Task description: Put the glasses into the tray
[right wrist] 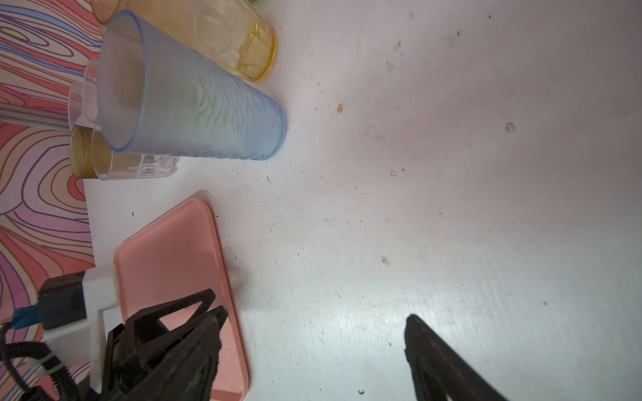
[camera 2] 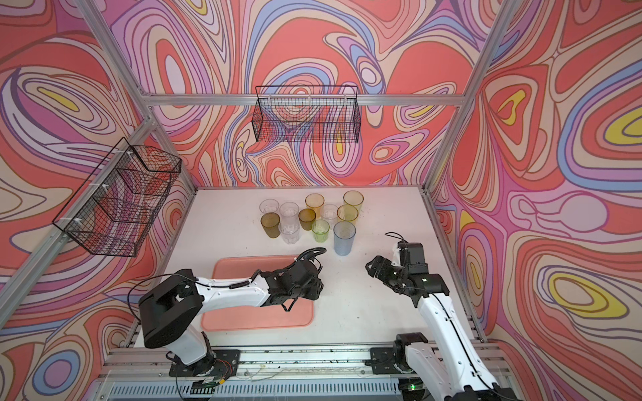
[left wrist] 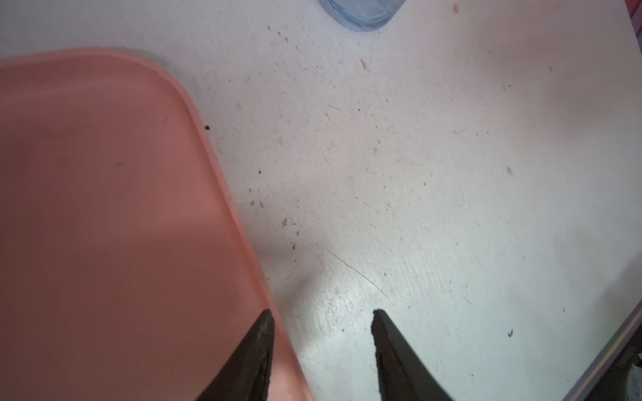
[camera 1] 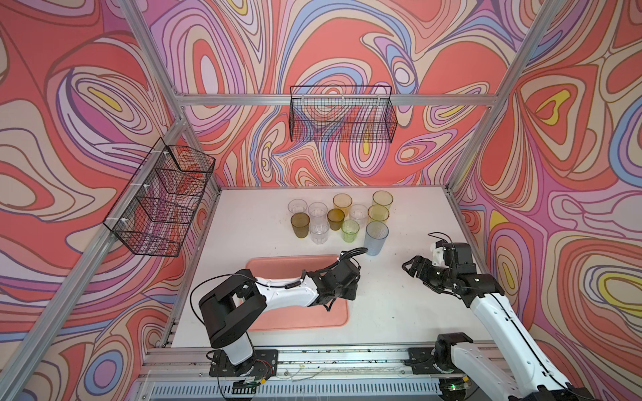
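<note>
The left hand point(left wrist: 322, 314) and right hand point(right wrist: 316, 316) are spread, empty. The blue glass point(camera 1: 376, 237), upright on the table point(camera 1: 399, 312) near the tray point(camera 1: 333, 319), should be gripped mid-body and carried level.

tray point(camera 1: 312, 317): middle hidden under left arm point(camera 1: 281, 295) in both top views
pale blue glass point(left wrist: 361, 12): base only, cut by left wrist view's edge
left gripper point(left wrist: 322, 314): fingertips only in wrist view
</note>
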